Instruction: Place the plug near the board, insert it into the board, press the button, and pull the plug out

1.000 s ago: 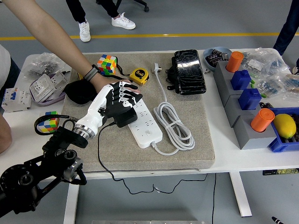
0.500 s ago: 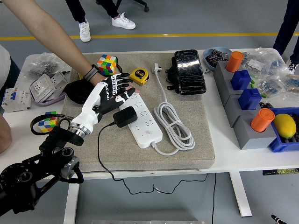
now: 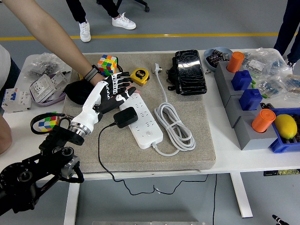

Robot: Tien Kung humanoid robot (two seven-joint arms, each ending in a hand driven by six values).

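A black plug adapter [image 3: 125, 116] sits on the left edge of the white power strip [image 3: 146, 125], its thin black cord [image 3: 100, 150] trailing off the table's front. My left hand [image 3: 118, 87] hovers just up and left of the plug with fingers spread, holding nothing. A person's hand [image 3: 100, 80] with a dark wristband reaches in from the top left. It lies partly hidden under my hand, at the strip's far end. The strip's own white cable [image 3: 174, 124] is coiled to its right.
A grey mat [image 3: 187, 154] carries the strip. Behind it lie a Rubik's cube [image 3: 107, 64], a yellow tape measure [image 3: 139, 76] and a black pouch [image 3: 189, 71]. Grey blocks with orange and blue pieces [image 3: 251, 101] and a lemon [image 3: 286, 125] stand at the right. A second cube [image 3: 48, 123] lies at the left.
My left hand was curled over the plug a second ago. It has opened and drawn back up and to the left, leaving the plug on the strip.
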